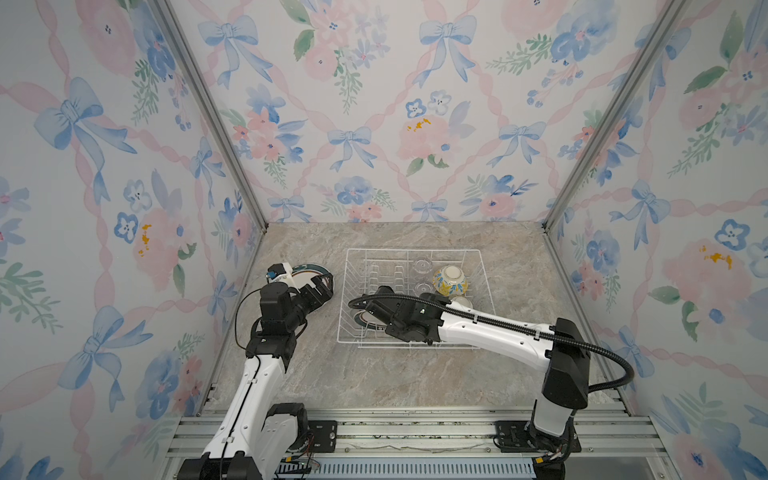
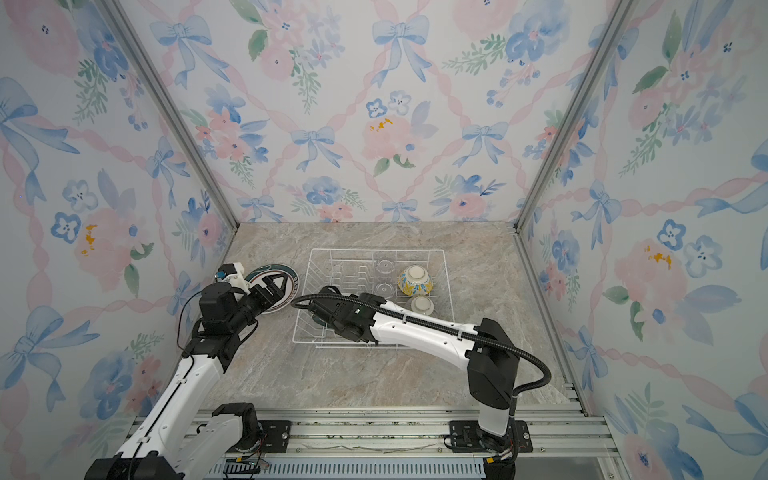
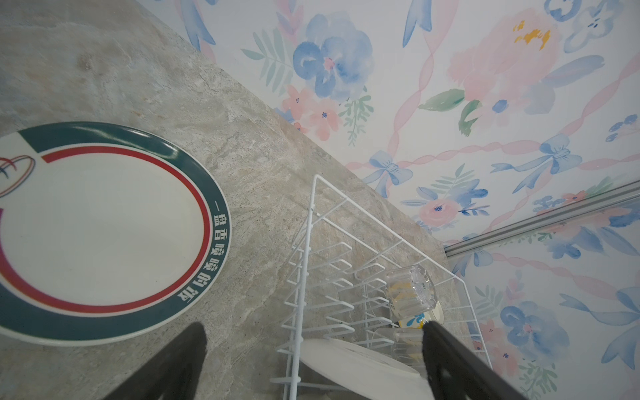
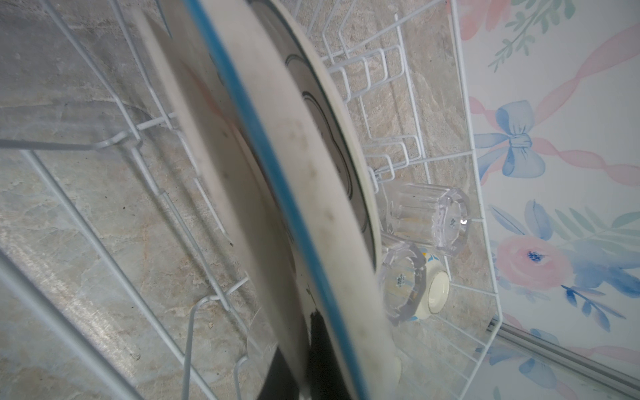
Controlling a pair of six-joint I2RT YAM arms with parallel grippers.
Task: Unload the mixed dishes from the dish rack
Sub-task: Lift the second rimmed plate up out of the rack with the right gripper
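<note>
Counter [image 1: 415,374]: marbled grey-beige stone surface, matte, enclosed by floral papered walls.
Dish rack [image 1: 487,291]: rectangular white wire basket, thin glossy rods, rows of upright looped divider prongs inside; it is set on the counter near the centre in both top views.
Green-rimmed plate [image 3: 104,235]: round, white, glossy, with a dark green outer band bearing white characters and a thin red inner ring; it is laid flat on the counter just left of the rack.
Left claw [image 3: 311,363]: fully spread, nothing between its dark fingers; it is held above the counter between the flat plate and the rack.
Blue-rimmed plate [image 4: 304,194]: round, white, with a bright blue edge line; it is stood on edge among the prongs at the rack's near left end, with a second white plate [image 4: 187,114] close beside it.
Right claw [image 1: 368,309]: clenched on the second white plate's rim, as seen in the right wrist view, where a dark finger [image 4: 320,346] is pressed to the plate.
Glasses [image 4: 429,214]: clear, faceted, upturned, two seen side by side inside the rack.
Floral bowl [image 1: 450,281]: rounded, yellow-blue pattern on cream, upside down at the rack's far right.
Pale bowl [image 2: 422,305]: small, round, just in front of the floral bowl; its pattern cannot be made out.
</note>
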